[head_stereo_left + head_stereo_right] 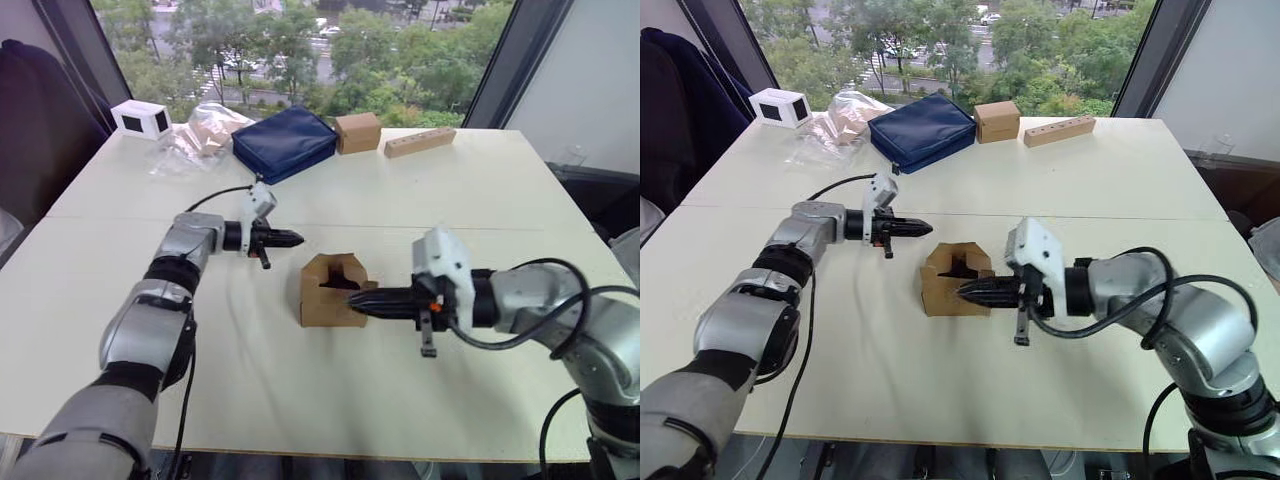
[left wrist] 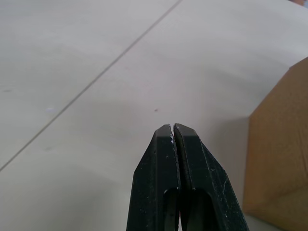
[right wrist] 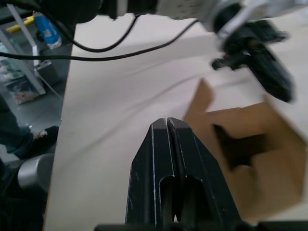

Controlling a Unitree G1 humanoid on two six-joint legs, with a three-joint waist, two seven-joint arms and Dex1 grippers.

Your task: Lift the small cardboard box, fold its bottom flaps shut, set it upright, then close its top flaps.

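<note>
The small cardboard box (image 1: 328,298) stands on end mid-table. One end faces up, and its bottom flaps (image 1: 340,270) are partly folded in, one with a notched cut-out. The top flaps are hidden underneath. My right gripper (image 1: 352,298) is shut on nothing, with its tips at the box's open end, high by the front wall. In the right wrist view the box (image 3: 250,159) sits just beside the fingers (image 3: 159,159). My left gripper (image 1: 296,239) is also shut and empty, hovering a short way behind and left of the box (image 2: 281,159).
At the back of the white table (image 1: 480,190) are a blue bag (image 1: 285,142), a taped brown cube (image 1: 357,132), a wooden block (image 1: 420,141), a crumpled plastic bag (image 1: 200,135) and a white box (image 1: 141,118). A cable (image 1: 215,197) trails from the left arm.
</note>
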